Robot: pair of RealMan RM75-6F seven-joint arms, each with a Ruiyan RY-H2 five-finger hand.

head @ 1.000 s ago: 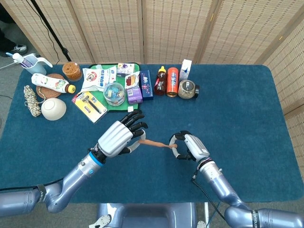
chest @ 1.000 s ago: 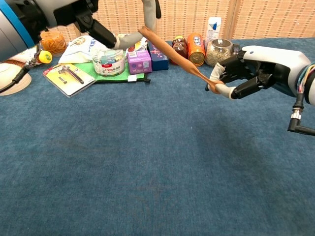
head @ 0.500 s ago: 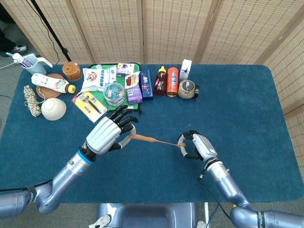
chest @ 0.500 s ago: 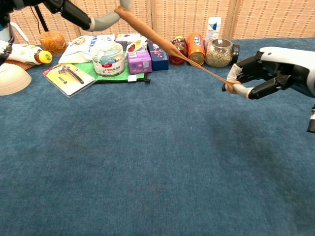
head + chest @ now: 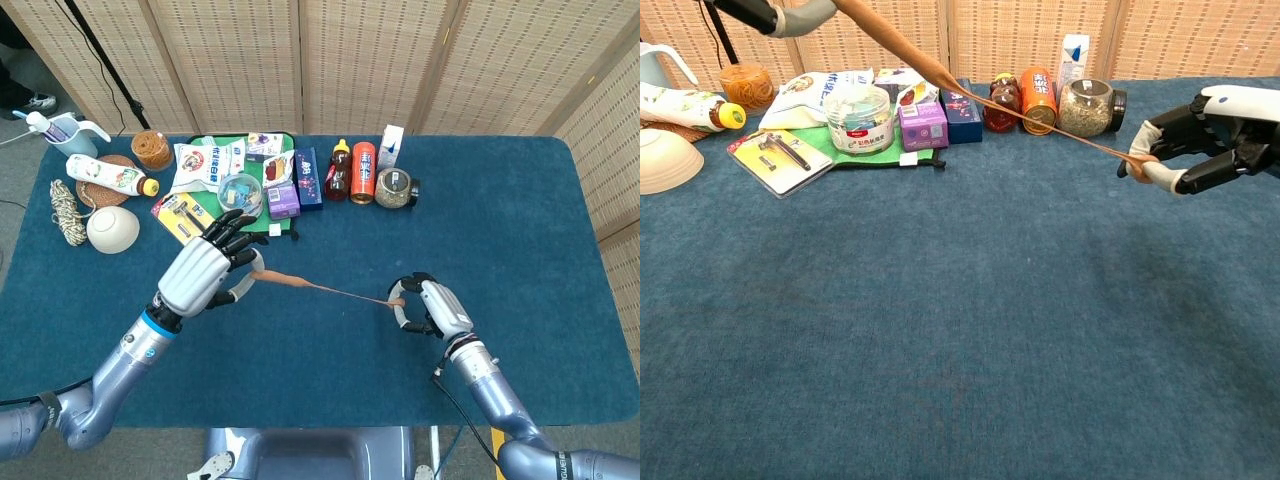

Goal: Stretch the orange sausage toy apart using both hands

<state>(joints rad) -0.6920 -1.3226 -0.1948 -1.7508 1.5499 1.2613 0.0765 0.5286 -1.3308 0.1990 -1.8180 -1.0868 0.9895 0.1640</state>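
Since the earlier frame both hands have drawn further apart, thinning the orange sausage toy [image 5: 320,289] mid-frame above the bench [image 5: 520,210]. Left hand [image 5: 200,275] and right hand [image 5: 430,308] each pinch an end (stretch underway); next, a steady outward pull without slipping.

Bare blue table [image 5: 500,230] lies between and right of the arms in the head view; a hand passes freely there. Obstacles crowd the upper left: white bowl [image 5: 112,228], rope coil [image 5: 66,209], green tray [image 5: 222,150] with packets, a row of bottles [image 5: 351,170] and a jar [image 5: 396,188] at top centre.
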